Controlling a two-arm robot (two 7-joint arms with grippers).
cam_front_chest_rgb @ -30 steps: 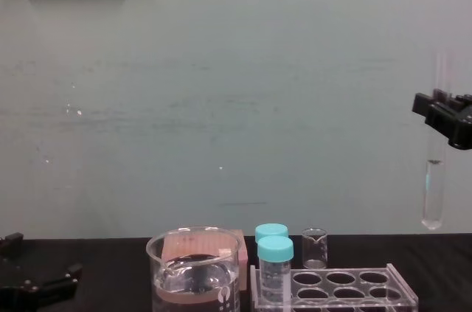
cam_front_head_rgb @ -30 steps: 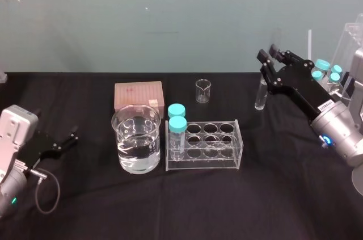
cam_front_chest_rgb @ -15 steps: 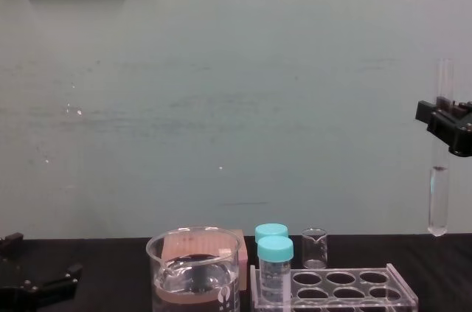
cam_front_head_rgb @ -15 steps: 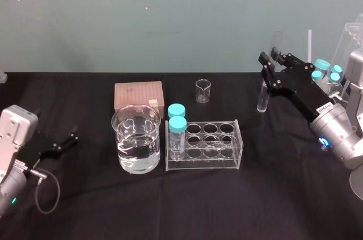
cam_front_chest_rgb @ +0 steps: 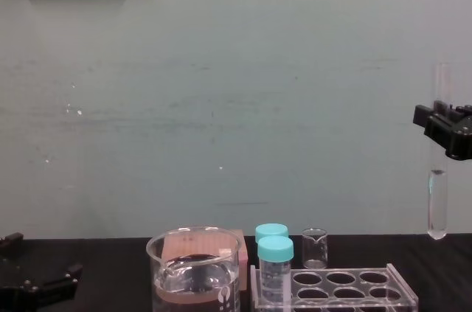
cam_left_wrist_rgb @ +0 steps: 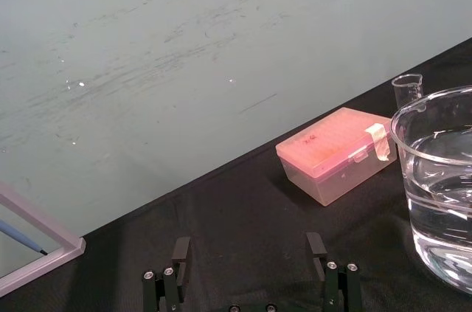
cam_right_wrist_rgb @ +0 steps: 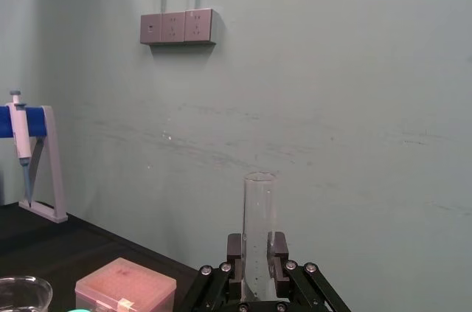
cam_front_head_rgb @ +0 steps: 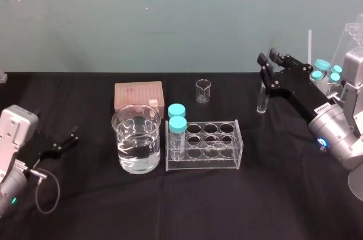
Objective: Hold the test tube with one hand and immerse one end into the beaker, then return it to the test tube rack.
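Note:
The test tube (cam_front_head_rgb: pixel 261 97) hangs upright above the table at the far right, clear of the cloth. My right gripper (cam_front_head_rgb: pixel 271 62) is shut on the tube's upper part; in the right wrist view both fingers (cam_right_wrist_rgb: pixel 234 247) press the glass of the test tube (cam_right_wrist_rgb: pixel 258 223). In the chest view the test tube (cam_front_chest_rgb: pixel 437 201) hangs below the right gripper (cam_front_chest_rgb: pixel 442 122). The beaker (cam_front_head_rgb: pixel 136 139) with clear liquid stands left of the test tube rack (cam_front_head_rgb: pixel 202 164). My left gripper (cam_front_head_rgb: pixel 67 139) rests open at the table's left; the left gripper (cam_left_wrist_rgb: pixel 248 249) has nothing between its fingers.
Two teal-capped vials (cam_front_head_rgb: pixel 177 122) stand at the rack's left end. A tiny beaker (cam_front_head_rgb: pixel 203 91) and a pink tip box (cam_front_head_rgb: pixel 138 95) sit behind. More capped vials (cam_front_head_rgb: pixel 327 68) are at the far right. A pipette stand (cam_right_wrist_rgb: pixel 28 158) is at the left.
My right gripper has lowered the test tube a little, still off to the right of the rack. The left arm has not moved.

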